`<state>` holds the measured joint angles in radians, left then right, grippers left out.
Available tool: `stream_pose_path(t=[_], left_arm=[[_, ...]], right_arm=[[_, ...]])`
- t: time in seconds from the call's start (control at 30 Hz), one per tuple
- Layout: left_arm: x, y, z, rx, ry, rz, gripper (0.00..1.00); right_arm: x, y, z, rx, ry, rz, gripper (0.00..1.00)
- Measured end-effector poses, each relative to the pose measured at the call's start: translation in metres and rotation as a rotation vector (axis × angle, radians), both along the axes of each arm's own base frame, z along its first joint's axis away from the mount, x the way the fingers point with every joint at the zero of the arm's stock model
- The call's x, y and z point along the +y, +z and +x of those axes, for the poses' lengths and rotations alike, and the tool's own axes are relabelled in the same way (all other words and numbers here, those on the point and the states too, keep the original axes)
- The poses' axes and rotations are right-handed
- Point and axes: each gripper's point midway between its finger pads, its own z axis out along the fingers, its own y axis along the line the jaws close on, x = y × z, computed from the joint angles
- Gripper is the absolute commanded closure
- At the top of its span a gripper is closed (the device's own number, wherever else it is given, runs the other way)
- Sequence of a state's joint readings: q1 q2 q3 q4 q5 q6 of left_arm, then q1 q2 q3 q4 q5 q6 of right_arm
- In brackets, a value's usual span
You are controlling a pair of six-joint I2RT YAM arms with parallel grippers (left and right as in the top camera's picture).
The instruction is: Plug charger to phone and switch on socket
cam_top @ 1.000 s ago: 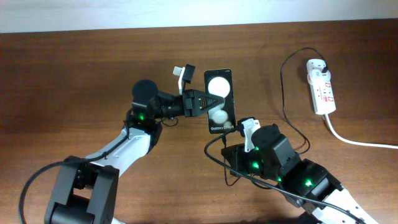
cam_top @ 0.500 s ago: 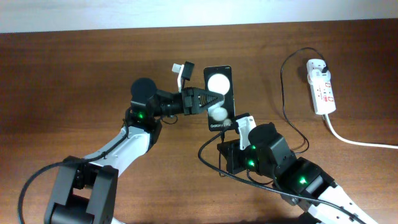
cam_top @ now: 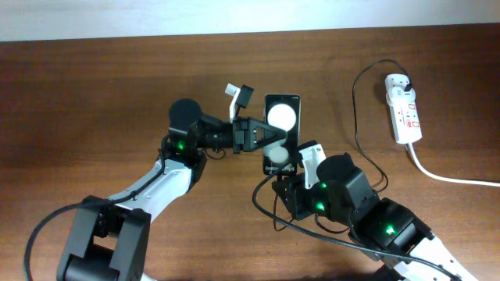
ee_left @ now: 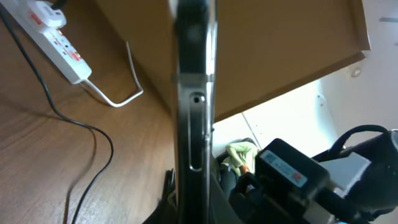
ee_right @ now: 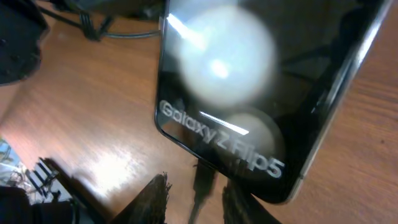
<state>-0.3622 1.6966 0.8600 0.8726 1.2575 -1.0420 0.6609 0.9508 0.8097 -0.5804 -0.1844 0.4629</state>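
**Overhead**
- Left arm (cam_top: 160,181) in from the lower left corner, bent at a joint left of centre, wrist stretched level toward mid-frame.
- Left fingers (cam_top: 262,134) clenched on the phone (cam_top: 283,115), gripping from its left long edge.
- Phone at frame centre, long axis running up and down the frame, glossy face up. Two white round spots on it, small white lettering near the lower end. Held off the bench (cam_top: 94,86).
- Right arm (cam_top: 375,222) in from the lower right corner, green lights along it, wrist pitched up and left toward the phone's lower short end.
- Right fingers (cam_top: 289,178) just below that end.

**Left wrist view**
- Phone edge-on, a thin upright strip in mid-frame, with a small hole and a slot along the edge.
- Socket (ee_left: 59,43) in the upper left of this view.

**Right wrist view**
- Right fingers opening around the charger (ee_right: 200,185), its small tip between them.
- Tip aimed at the phone's lower edge and right up against it. Seated in the port.
- Lettering legible here as "Galaxy Z Flip5".

**Cables and socket, overhead**
- Black cable (cam_top: 355,117) running down from the socket along the right of the frame, with another loop lying lower centre, left of the right wrist.
- Socket in the upper right, lying lengthwise up and down the frame, well apart from both arms.
- Red marks on its face, switch positions too small to read.
- White cord (cam_top: 449,178) trailing from its lower end to the right frame edge.
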Motion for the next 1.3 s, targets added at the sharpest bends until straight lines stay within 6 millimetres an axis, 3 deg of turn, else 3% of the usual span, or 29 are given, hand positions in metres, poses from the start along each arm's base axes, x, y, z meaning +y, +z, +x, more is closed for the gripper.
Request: stream_pose_path(t=[0.03,0.17,0.3,0.33,0.43,0.5,0.57,0.63,0.73,0.83,0.9,0.93,1.0,1.1,1.13,1.2,1.3], left_arm=[[-0.001,0.0,-0.001,0.003,-0.003,0.0,1.0],[-0.002,-0.001,0.002,0.034,0.016,0.002,1.0],[0.0,-0.002,0.005,0.046,0.037,0.003,1.0],[0.001,-0.002,0.007,0.047,0.041,0.002,1.0],[0.001,-0.002,0.005,0.055,0.034,0.003,1.0],[0.001,-0.003,0.006,0.061,0.038,0.004,1.0],[-0.002,-0.003,0.003,0.071,0.03,0.005,1.0],[-0.004,0.0,0.008,0.076,0.065,-0.005,1.0],[-0.021,0.009,0.006,0.055,0.093,-0.036,1.0],[-0.053,0.038,0.004,-0.002,0.113,-0.074,1.0],[-0.068,0.038,0.016,0.023,0.174,-0.024,1.0],[-0.076,0.029,0.027,0.051,0.231,0.056,1.0],[-0.071,-0.007,0.041,0.11,0.323,0.291,1.0],[-0.037,-0.052,0.043,0.112,0.355,0.555,1.0],[-0.013,-0.071,0.045,0.157,0.366,0.64,1.0],[0.022,-0.099,0.067,0.207,0.4,0.687,1.0],[0.031,-0.152,0.073,0.311,0.36,0.732,1.0]], right_arm=[[-0.002,-0.003,-0.001,0.013,-0.002,-0.01,0.69],[0.003,-0.02,0.002,0.078,-0.003,-0.042,0.95],[0.007,-0.016,0.006,0.073,-0.014,-0.018,0.95],[0.007,-0.015,0.007,0.07,-0.013,-0.016,0.89],[0.009,-0.01,0.01,0.047,-0.011,-0.01,0.53],[-0.003,-0.007,-0.001,0.078,-0.025,-0.044,0.41],[-0.022,0.025,-0.018,0.036,-0.031,-0.045,0.25],[-0.049,0.074,-0.046,-0.067,-0.032,-0.013,0.16],[-0.083,0.11,-0.081,-0.181,-0.057,0.043,0.06],[-0.105,0.115,-0.105,-0.227,-0.069,0.067,0.04],[-0.111,0.111,-0.112,-0.222,-0.072,0.06,0.02],[-0.112,0.11,-0.112,-0.22,-0.075,0.055,0.01],[-0.116,0.107,-0.111,-0.218,-0.094,0.035,0.01],[-0.121,0.107,-0.108,-0.228,-0.121,0.018,0.01],[-0.121,0.107,-0.107,-0.23,-0.125,0.016,0.01],[-0.122,0.107,-0.106,-0.233,-0.131,0.013,0.01],[-0.123,0.107,-0.106,-0.234,-0.135,0.01,0.01]])
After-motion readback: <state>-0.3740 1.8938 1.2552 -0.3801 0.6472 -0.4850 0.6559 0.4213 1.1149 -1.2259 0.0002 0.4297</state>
